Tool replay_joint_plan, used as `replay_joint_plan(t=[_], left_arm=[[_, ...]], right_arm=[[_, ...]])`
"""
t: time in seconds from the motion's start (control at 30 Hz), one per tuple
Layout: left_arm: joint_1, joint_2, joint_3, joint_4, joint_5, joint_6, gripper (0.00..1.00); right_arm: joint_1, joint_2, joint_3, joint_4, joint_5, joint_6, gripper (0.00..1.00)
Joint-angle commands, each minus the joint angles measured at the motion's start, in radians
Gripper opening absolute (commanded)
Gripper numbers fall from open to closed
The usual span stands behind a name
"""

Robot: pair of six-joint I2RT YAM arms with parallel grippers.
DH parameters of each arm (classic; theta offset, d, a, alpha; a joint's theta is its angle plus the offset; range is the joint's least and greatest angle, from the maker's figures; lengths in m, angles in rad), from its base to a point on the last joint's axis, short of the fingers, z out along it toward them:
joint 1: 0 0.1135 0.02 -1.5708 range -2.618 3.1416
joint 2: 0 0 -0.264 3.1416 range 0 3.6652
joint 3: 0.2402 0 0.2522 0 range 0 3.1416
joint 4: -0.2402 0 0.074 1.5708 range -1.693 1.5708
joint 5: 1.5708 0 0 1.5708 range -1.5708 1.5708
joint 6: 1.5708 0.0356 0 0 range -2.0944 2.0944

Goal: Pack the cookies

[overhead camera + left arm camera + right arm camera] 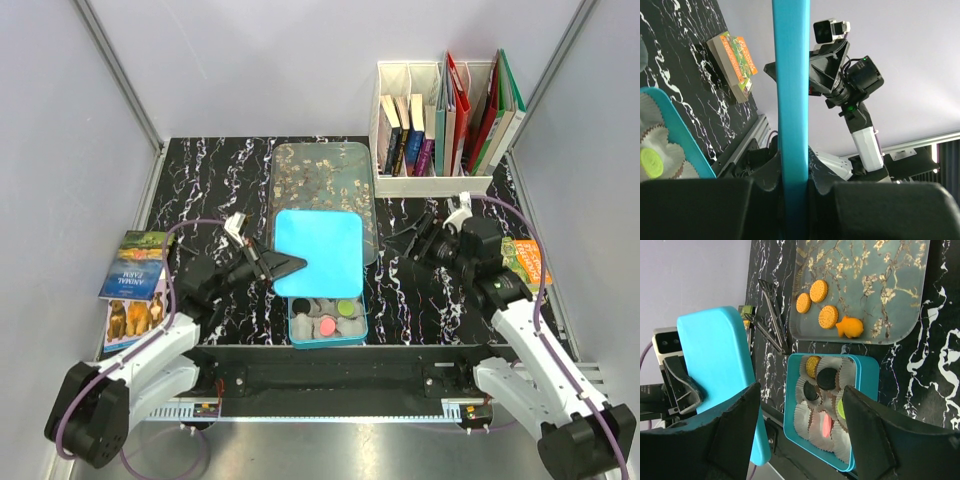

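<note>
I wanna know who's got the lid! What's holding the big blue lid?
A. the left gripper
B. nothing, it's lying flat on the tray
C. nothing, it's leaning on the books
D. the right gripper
A: the left gripper is shut on the edge of the blue lid, which is held above the blue box, while the right gripper stands open with nothing in it.

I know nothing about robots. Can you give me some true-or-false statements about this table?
The left gripper holds the turquoise lid. True.
The turquoise box is shut. False: it stands open, with the lid off it.
Three round orange cookies lie on the patterned tray. True.
The right gripper clutches a cookie. False: it is open and empty.
</note>
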Motion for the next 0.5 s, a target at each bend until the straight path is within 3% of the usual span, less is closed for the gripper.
replay_joint_plan(t=[0.0, 0.23, 0.47], left_arm=[[0.001, -0.075, -0.078, 0.158, -0.063, -0.062, 0.0], [-0.046, -0.164, -0.14, -0.047, -0.118, 0.025, 0.0], [-0.127, -0.129, -0.224, 0.011, -0.22, 0.002, 0.0]], right_arm=[[0.006, -0.079, -0.042, 0.087, -0.015, 0.029, 0.73], [0.006, -0.075, -0.104, 0.094, -0.014, 0.038, 0.72], [0.006, -0.05, -0.156, 0.15, -0.049, 0.059, 0.72]])
